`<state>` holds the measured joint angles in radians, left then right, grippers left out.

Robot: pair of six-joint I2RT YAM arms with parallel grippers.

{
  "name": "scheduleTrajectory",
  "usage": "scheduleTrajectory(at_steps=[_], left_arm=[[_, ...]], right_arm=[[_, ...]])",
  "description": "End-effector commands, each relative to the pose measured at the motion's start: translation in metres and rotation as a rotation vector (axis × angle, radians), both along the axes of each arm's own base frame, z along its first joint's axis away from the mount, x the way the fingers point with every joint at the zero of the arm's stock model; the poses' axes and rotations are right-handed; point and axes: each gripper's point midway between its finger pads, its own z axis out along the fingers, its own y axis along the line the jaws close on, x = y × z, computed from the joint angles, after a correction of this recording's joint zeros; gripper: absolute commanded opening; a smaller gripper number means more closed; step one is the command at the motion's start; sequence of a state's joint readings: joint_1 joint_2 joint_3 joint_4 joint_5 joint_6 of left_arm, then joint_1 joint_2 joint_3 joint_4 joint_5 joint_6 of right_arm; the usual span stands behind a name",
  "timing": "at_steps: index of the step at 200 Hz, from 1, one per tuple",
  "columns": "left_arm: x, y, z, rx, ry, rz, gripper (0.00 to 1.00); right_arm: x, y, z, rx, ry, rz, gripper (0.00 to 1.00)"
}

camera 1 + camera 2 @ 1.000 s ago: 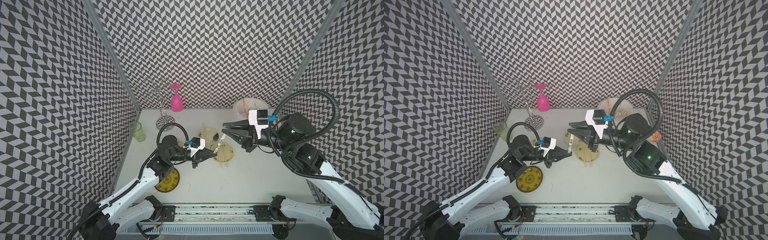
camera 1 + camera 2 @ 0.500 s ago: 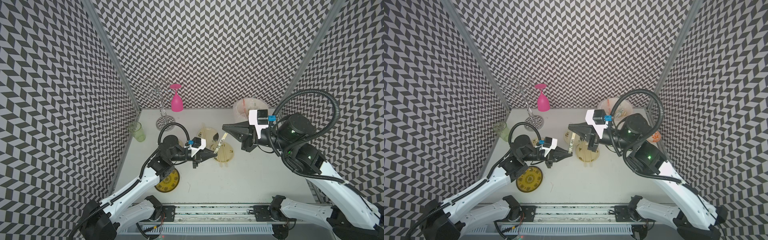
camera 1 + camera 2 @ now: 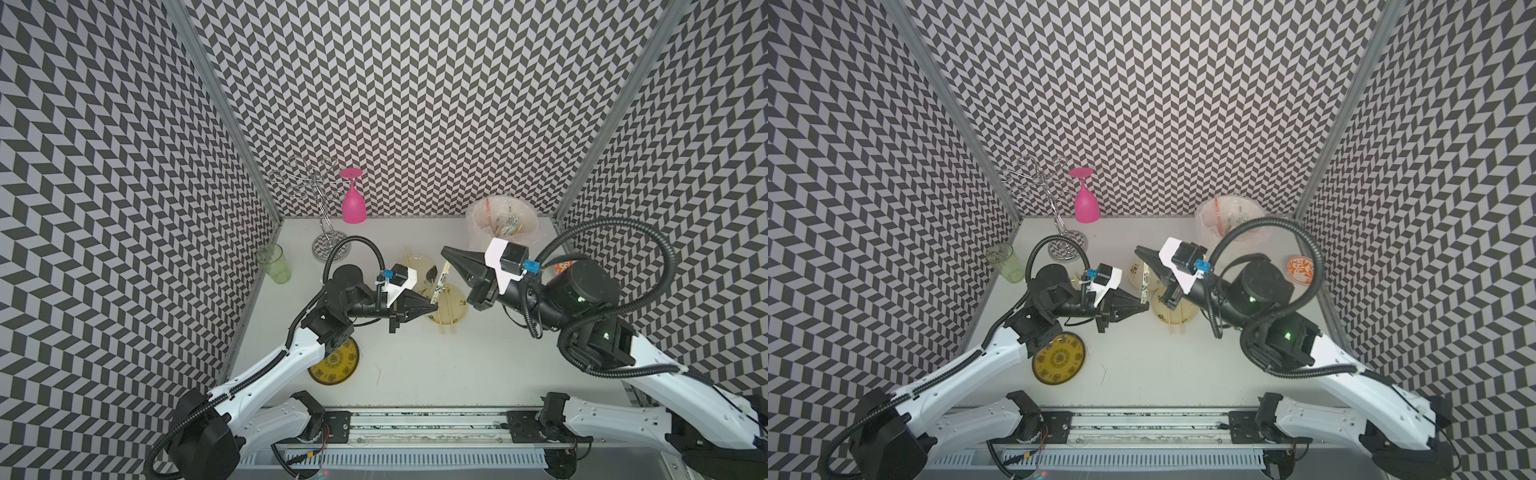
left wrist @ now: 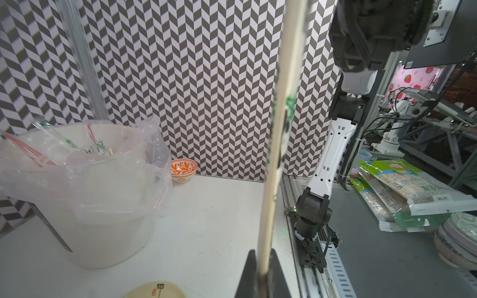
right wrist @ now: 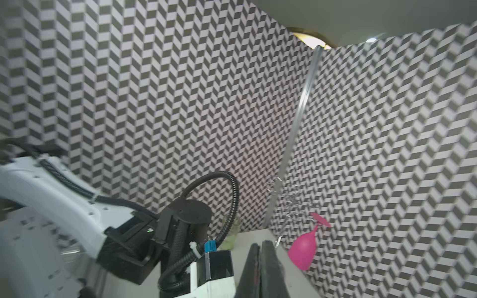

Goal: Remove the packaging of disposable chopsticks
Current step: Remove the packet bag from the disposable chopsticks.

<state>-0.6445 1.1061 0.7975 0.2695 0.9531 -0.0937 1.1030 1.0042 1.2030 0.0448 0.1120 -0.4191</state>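
My left gripper (image 3: 435, 308) (image 3: 1147, 306) (image 4: 262, 273) is shut on the lower end of a pair of disposable chopsticks (image 4: 267, 206) held off the table and tilted up towards the back. Their clear packaging (image 3: 441, 282) (image 3: 1145, 282) (image 4: 286, 103), printed with black and green marks, still covers the upper part. My right gripper (image 3: 444, 250) (image 3: 1137, 250) (image 5: 259, 245) reaches in from the right, with its jaws pressed together at the packaging's top end. That end runs in under the fingers, and the pinch itself is hidden in the right wrist view.
Below the grippers lie two tan plates (image 3: 453, 307) (image 3: 415, 266) with bare chopsticks (image 3: 446, 320). A bag-lined white bin (image 3: 478, 224) holding used sleeves stands back right beside an orange bowl (image 3: 1300, 270). Further left are a yellow plate (image 3: 336, 365), a green cup (image 3: 274, 264) and a pink glass (image 3: 353, 203).
The right gripper's jaws, open around the packaging's top end a second ago, have closed on it. The left gripper has kept its hold and barely moved.
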Motion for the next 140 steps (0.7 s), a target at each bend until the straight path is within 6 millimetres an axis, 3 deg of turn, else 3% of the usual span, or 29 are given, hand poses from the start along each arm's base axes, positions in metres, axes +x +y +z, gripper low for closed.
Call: scheduleTrajectory(at_steps=[1,13,48,84,107,135,140], left_arm=[[0.007,0.005,0.048,-0.106,0.038,0.002,0.0],[0.006,0.007,0.052,-0.122,0.033,0.005,0.0],[-0.006,0.023,0.068,-0.186,-0.024,0.002,0.0],[0.007,0.03,0.067,-0.188,-0.028,0.079,0.0],[0.014,0.029,0.058,-0.17,0.002,0.087,0.0],[0.016,0.026,0.046,-0.125,0.008,0.078,0.0],[0.017,0.025,0.042,-0.106,-0.001,0.075,0.0]], right_arm=[[0.042,0.007,-0.091,-0.335,-0.093,-0.433,0.0],[0.045,0.011,-0.111,-0.38,-0.113,-0.509,0.0],[0.043,0.017,-0.151,-0.436,-0.12,-0.51,0.0],[0.021,0.028,-0.174,-0.386,0.056,-0.317,0.0],[0.007,0.021,-0.155,-0.245,0.135,-0.228,0.0],[-0.008,-0.001,-0.088,0.004,0.131,-0.115,0.0],[-0.009,-0.006,-0.073,0.043,0.126,-0.101,0.06]])
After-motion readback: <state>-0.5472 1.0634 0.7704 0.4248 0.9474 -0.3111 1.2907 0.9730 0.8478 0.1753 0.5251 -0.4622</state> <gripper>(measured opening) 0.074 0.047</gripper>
